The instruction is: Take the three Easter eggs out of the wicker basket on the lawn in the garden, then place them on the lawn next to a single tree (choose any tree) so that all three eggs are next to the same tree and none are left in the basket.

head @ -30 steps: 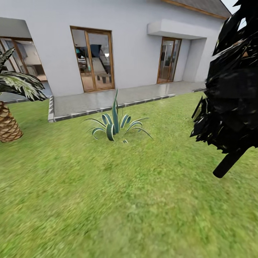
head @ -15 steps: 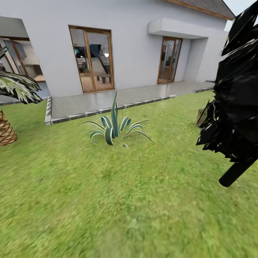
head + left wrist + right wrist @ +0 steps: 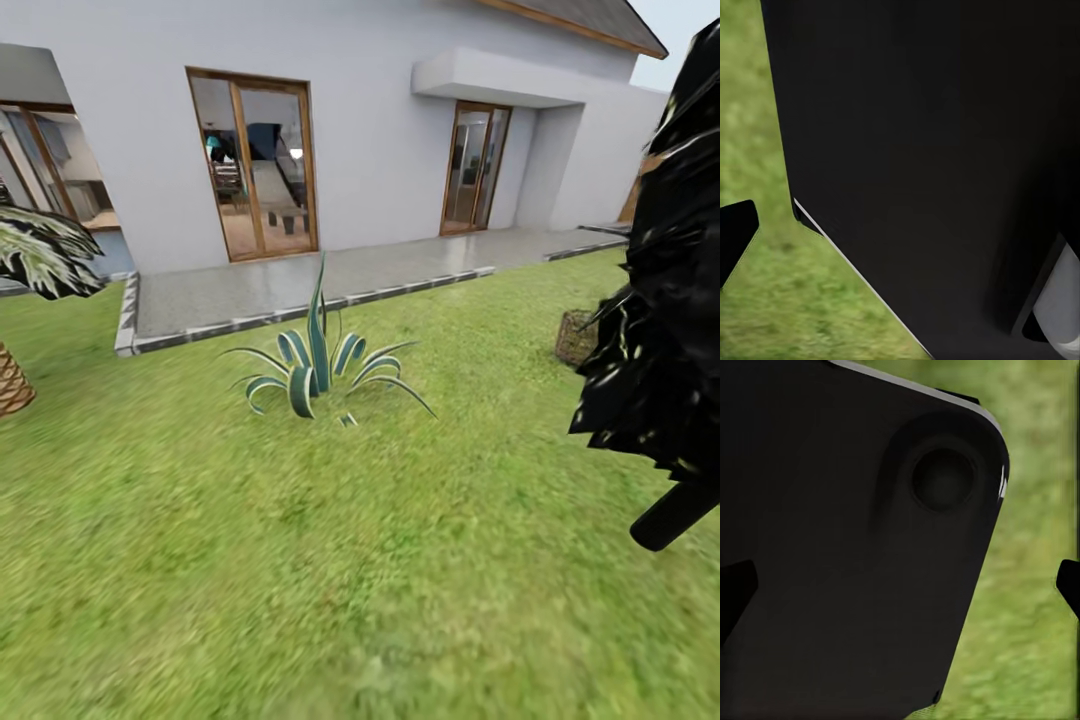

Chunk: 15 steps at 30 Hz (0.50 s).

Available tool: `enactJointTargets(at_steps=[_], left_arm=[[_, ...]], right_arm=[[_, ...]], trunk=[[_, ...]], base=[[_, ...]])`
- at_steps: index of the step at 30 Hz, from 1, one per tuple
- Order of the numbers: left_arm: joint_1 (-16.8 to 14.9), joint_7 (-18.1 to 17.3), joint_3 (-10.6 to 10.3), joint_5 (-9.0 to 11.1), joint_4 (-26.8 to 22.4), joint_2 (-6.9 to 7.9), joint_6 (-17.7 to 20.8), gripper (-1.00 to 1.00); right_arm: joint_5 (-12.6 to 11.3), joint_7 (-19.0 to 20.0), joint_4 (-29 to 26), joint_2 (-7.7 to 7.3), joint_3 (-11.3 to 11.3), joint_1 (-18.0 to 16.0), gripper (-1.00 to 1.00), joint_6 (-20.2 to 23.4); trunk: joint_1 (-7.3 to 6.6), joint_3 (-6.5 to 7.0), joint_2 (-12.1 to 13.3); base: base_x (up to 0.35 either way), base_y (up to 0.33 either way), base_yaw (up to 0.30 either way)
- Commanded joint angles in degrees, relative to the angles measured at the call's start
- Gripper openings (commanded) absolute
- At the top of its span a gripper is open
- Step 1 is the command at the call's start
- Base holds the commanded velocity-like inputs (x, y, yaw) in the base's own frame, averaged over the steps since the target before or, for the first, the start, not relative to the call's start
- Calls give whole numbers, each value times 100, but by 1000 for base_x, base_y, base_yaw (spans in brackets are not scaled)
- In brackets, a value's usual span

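Note:
The wicker basket (image 3: 577, 338) sits on the lawn (image 3: 330, 560) at the far right, half hidden behind black foliage. From here its inside and the Easter eggs are hidden. The pale-trunked tree is out of view. In the left wrist view, my left gripper (image 3: 900, 240) shows one dark fingertip (image 3: 735, 234) at the picture's edge, over grass and beside a black robot part. My right gripper (image 3: 900, 585) is open and holds nothing. Its fingertips (image 3: 735, 592) stand at both edges of the right wrist view, with a black robot part and grass between them.
A black-leaved tree (image 3: 665, 330) with a thin dark trunk stands close on the right. A striped agave (image 3: 318, 362) grows mid-lawn. A palm (image 3: 25, 300) stands at the left edge. Behind them run a paved terrace (image 3: 300, 275) and the house wall with glass doors (image 3: 255, 165).
The camera has moved, so the palm slid left and the black-leaved tree slid right. The wicker basket has come into view from behind the black-leaved tree on the right.

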Motion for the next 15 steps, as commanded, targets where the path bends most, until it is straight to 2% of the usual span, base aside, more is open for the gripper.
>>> enactJointTargets(at_steps=[1,9,15], left_arm=[[0,7,11,7,-2,-1,-14,100],[0,7,11,8,-2,-1,-14,100],[0,7,11,5,-2,-1,-14,100]], right_arm=[[3,1,4,-1,26,-3,100,-15],[3,1,4,-1,23,-3,100,-15],[3,1,4,-1,23,-3,100,-15]], trunk=[[3,-4,-2],[3,-4,-2],[3,-4,-2]], base=[[340,0,0],[340,0,-1],[340,0,-160]])
